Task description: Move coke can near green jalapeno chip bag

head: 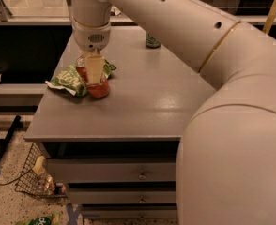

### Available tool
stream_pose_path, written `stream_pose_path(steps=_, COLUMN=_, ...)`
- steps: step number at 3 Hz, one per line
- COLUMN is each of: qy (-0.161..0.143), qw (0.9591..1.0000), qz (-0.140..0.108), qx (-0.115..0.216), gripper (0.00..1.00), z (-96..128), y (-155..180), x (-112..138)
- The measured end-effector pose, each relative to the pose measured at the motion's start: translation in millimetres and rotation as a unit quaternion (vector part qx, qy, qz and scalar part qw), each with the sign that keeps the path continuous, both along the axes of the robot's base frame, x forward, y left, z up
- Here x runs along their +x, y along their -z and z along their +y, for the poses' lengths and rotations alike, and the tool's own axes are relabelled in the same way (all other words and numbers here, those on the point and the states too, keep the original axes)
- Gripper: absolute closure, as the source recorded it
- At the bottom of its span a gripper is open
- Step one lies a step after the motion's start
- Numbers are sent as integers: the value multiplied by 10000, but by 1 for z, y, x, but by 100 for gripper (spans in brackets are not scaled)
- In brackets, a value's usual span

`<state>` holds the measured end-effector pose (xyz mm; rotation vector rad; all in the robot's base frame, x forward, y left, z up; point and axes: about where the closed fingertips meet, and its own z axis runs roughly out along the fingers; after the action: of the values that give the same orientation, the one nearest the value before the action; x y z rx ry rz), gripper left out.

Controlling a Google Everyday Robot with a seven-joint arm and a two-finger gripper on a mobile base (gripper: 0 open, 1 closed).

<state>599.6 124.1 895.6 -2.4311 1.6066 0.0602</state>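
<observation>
Down low with the gripper (94, 74) over the coke can (99, 90), clamped or slack impossible to tell from here. Standing upright on the worktop (142, 102), right against the green jalapeno chip bag (68, 81). Looks as good as placed: let go gently, lift straight up, and avoid tipping the can or snagging the crinkled bag.
</observation>
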Motion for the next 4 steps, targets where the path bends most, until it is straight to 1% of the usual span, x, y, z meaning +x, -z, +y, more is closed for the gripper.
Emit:
stream_pose_path(steps=3, qy=-2, qw=10000, qz=-34, qx=45, gripper=15, z=4, y=0, x=2)
stream_pose_path(steps=4, qy=93, qw=9997, qz=-134, qx=158, gripper=0, z=-5, y=-6, x=1)
